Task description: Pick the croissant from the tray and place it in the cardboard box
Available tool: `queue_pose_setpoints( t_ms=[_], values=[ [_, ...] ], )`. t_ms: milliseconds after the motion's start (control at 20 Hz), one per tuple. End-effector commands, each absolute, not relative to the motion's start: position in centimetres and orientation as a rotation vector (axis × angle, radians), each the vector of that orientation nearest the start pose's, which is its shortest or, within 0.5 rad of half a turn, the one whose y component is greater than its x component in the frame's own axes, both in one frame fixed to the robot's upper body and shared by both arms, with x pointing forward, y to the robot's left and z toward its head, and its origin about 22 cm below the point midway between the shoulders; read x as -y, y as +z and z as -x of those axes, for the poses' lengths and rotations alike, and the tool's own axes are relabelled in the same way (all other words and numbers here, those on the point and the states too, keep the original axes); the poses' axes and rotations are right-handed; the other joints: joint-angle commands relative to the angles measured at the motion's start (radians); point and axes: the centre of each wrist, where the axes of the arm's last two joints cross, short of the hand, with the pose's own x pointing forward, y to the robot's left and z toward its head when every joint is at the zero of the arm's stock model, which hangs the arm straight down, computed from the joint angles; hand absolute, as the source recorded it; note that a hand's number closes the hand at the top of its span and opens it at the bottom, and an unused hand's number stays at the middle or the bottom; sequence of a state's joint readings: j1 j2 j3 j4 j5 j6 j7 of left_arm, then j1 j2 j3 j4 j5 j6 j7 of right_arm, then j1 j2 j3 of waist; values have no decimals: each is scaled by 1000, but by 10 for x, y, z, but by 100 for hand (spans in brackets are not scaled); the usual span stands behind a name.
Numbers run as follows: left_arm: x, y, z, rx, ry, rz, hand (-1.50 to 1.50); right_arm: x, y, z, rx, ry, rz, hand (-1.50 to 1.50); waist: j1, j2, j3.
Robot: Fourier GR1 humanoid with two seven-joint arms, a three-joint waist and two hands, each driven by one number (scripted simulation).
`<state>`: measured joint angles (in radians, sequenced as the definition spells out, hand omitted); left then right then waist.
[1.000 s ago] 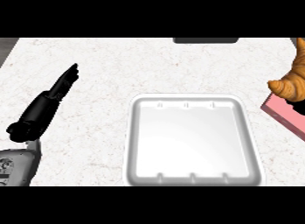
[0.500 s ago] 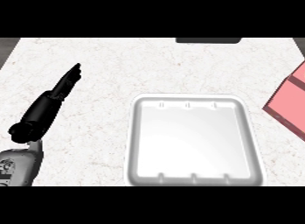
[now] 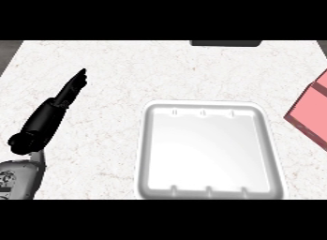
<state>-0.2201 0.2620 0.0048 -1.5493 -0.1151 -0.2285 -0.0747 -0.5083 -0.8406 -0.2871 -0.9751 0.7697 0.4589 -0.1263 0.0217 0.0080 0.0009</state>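
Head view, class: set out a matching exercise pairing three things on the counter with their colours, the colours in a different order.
Things:
1. tray
2. box
3. left hand

Colours:
a. black
b. white
c. pink

Pairs: 1-b, 2-c, 3-a

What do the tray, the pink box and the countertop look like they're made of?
Tray: white, smooth and slightly glossy with rounded, molded edges and small notches, so probably plastic or foam. Box: flat matte pink panels with sharp edges and a seam, consistent with cardboard. Counter: white with fine veins and speckles, like marble or a similar stone, low sheen.
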Motion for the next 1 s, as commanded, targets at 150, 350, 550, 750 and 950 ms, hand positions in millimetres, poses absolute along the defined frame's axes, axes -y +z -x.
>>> queue_pose_setpoints(
  t_ms=[150, 350, 550, 750, 950],
  values=[
    [-265, 66, -296, 1757, -534, -83, 0, 513, 168, -319, 1012, 1077, 757, -150, 3, 2, 1],
    [-257, 67, -300, 1761, -548, -88, 0, 517, 168, -320, 1277, 1004, 693, -150, -5, 0, 1],
    [-272, 68, -295, 1761, -532, -106, 0, 506, 153, -335, 1631, 555, 492, -150, -13, -11, 3],
    [-268, 65, -296, 1746, -524, -111, 0, 522, 153, -333, 1714, 179, 311, -150, -24, -9, 1],
    [-265, 66, -298, 1761, -533, -94, 0, 555, 178, -312, 1681, -39, 315, -150, -6, 2, 1]
  ],
)
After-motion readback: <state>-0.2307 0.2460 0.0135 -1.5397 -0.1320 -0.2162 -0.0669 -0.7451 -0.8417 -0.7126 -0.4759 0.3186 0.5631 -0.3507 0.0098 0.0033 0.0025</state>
